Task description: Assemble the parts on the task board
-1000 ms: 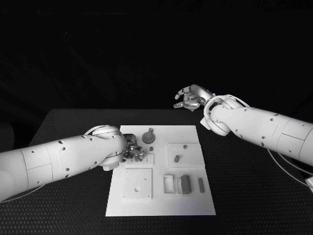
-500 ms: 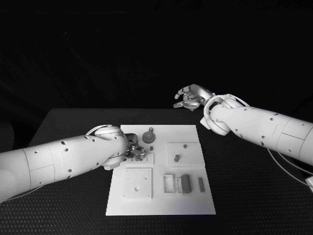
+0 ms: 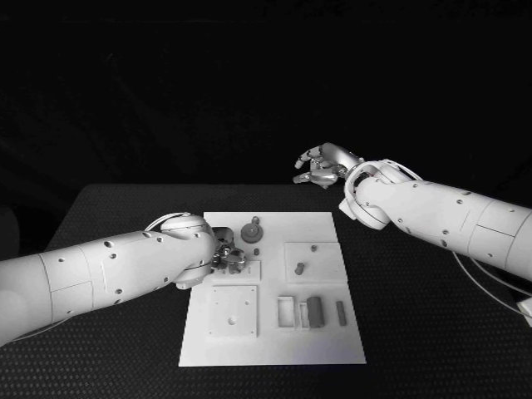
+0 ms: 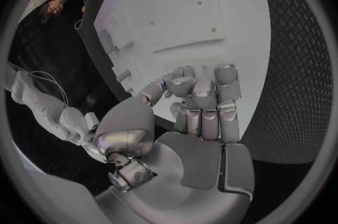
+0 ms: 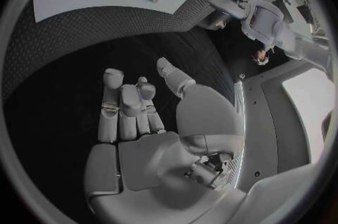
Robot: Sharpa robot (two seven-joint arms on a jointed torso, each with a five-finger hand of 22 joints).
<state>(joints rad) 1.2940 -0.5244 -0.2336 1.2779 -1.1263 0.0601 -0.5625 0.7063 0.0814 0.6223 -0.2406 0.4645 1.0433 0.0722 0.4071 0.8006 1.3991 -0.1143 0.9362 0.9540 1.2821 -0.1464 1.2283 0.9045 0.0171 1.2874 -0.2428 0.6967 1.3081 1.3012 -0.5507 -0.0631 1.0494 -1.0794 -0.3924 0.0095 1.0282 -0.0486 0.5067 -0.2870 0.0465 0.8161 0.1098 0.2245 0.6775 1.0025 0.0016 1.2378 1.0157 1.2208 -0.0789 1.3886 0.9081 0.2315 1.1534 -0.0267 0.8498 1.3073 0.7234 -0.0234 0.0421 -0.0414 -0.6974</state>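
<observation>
Hands at the white board (image 3: 326, 345) on the black desk (image 3: 122, 216).
Left hand (image 3: 228, 256), fingers curled together over board's 10 o'clock area, hold unclear; right hand (image 3: 323, 166) raised past 1 o'clock, fingers curled, empty.

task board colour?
White task board, clearest in the head view against the black table.
</observation>
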